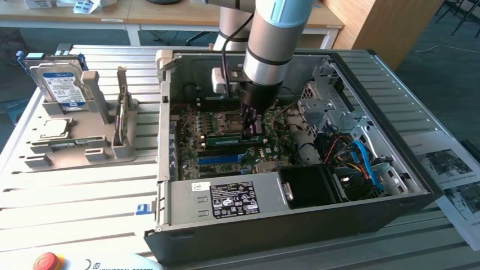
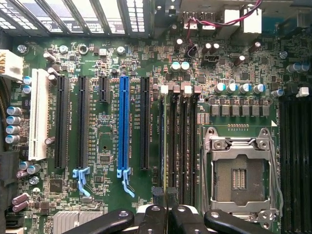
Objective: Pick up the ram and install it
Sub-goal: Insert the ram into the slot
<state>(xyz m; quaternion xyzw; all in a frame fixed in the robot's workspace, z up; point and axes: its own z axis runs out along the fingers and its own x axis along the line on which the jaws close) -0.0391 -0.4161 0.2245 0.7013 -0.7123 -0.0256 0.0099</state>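
The open computer case [image 1: 300,225] holds the motherboard [image 2: 105,141] and a power supply [image 1: 225,199]. Inside it, the gripper [image 1: 251,126] [image 2: 165,197], fingers narrowed, pinches the ram [image 1: 232,136] [image 2: 162,141], which stands on edge at a memory slot beside the empty processor socket [image 2: 239,175]. At the exterior view's left, a grey holder [image 1: 75,154] carries an upright hard drive [image 1: 62,81]

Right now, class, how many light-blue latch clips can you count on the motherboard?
2. One clip sits at the end of a long black slot, the other at the end of the blue slot. More may be hidden behind the claw.
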